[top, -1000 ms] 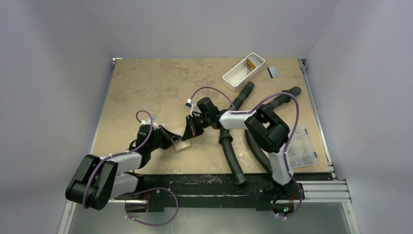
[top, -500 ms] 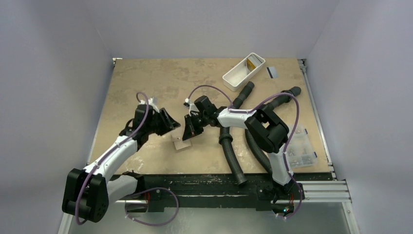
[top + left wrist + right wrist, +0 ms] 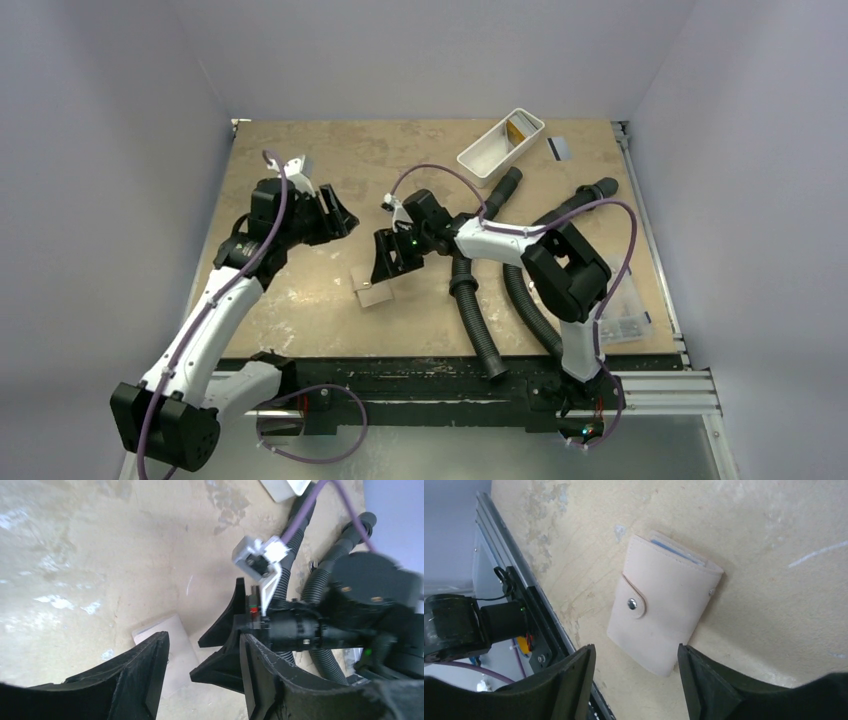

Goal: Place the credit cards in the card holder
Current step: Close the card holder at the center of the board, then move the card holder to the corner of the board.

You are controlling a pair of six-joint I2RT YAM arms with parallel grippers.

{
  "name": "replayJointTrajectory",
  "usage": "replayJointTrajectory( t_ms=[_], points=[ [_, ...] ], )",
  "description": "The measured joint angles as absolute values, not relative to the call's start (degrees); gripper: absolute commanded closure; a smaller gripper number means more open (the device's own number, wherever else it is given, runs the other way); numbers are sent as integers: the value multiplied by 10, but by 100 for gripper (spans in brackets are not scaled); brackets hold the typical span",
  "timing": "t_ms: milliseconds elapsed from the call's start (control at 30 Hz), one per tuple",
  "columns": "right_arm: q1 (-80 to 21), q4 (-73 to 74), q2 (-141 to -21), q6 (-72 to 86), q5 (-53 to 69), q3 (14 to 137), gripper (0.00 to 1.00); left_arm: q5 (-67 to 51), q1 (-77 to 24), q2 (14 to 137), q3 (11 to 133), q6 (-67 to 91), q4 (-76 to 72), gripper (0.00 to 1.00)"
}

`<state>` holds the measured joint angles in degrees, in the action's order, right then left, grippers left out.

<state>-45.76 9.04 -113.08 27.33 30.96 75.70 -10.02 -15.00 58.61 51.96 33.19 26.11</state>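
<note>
I've got the holder lying flat on the table, closed, snap tab fastened across its face. In the right wrist view it sits right between my right gripper fingers and a little beyond them. That gripper is spread wide, hovering, clasping nothing. In the top view the holder is in the lower middle of the frame, just below and left of the right gripper. The left gripper is up and to the left, well apart from the holder, jaws also parted and empty. The holder's long axis runs from the top of the right wrist frame down toward the lower left, slightly tilted. The tab wraps in from the left edge, and a sliver of blue card peeps out along the upper right edge. Black hoses snake across the table to the right of the holder, apart from it, under the right arm. In the upper right of the top view sits the tray with an orange card inside. A striped card lies on the table just right of it. A clear box sits at the right edge, partly behind the right arm.
</note>
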Motion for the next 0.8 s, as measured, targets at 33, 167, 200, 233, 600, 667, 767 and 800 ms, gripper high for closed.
replayJointTrajectory(
  t_ms=[33,167,200,233,600,667,767,800],
  points=[
    [-458,77,-1131,283,308,746,31,-94,-150,580,533,321,271,42],
    [-460,29,-1133,335,286,690,30,-70,-150,561,590,288,306,41],
    [-460,15,-1133,351,283,680,30,-66,-150,555,604,278,313,40],
    [-462,-1,-1132,364,277,674,31,-61,-150,549,616,269,319,40],
    [-517,-60,-1198,399,183,742,75,-50,-150,509,664,229,354,38],
    [-540,-57,-1209,407,158,757,85,-52,-150,506,672,228,357,38],
    [-575,-50,-1239,422,141,806,87,-55,-150,499,689,228,357,38],
    [-588,-49,-1254,428,135,828,88,-55,-150,496,696,228,357,38]
  ],
)
